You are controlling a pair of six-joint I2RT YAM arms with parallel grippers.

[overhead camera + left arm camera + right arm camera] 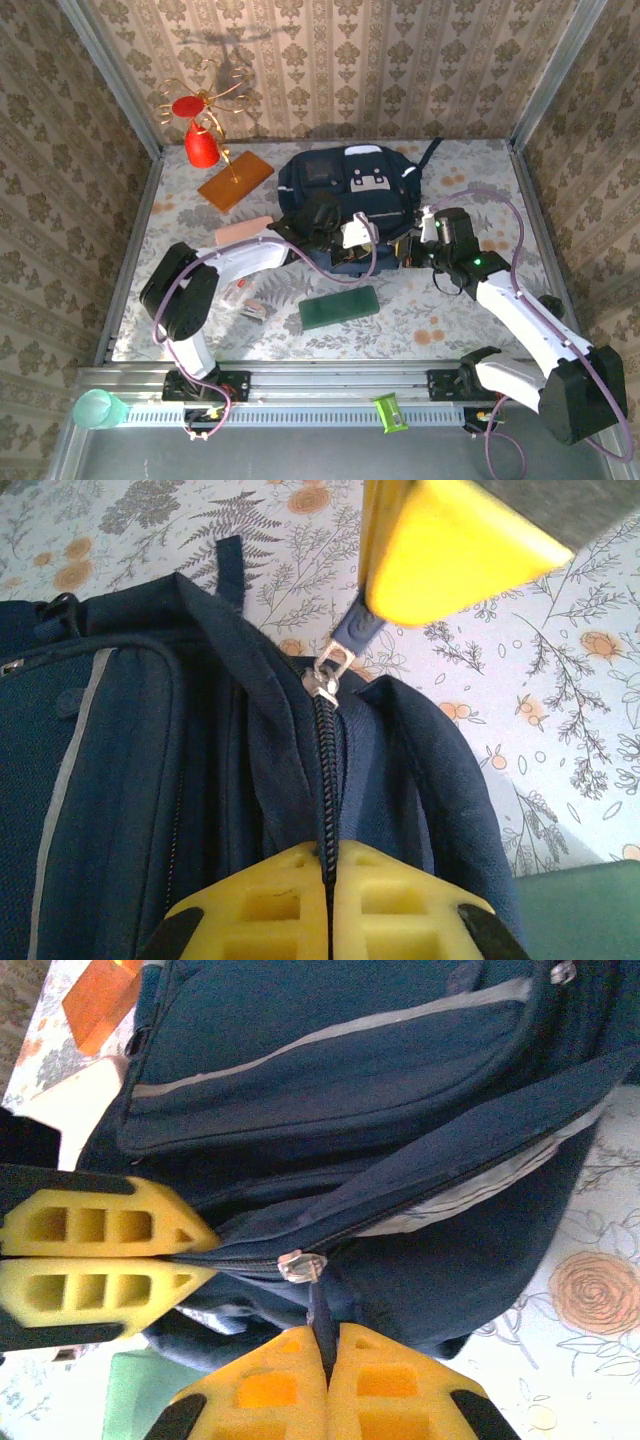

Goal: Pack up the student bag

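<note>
Bag [345,190] lies mid-worktop [450,310]. Left claw [330,858] is clamped tight on the zip seam [328,770], right claw [327,1342] pinches the zip pull [319,1312]. Draw along the teeth, seam taut.

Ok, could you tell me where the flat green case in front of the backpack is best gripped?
Probably across its short width, near the middle, coming straight down from above. The green case lies flat on the table, long and thin, with both long edges free; the backpack lies behind it.
</note>
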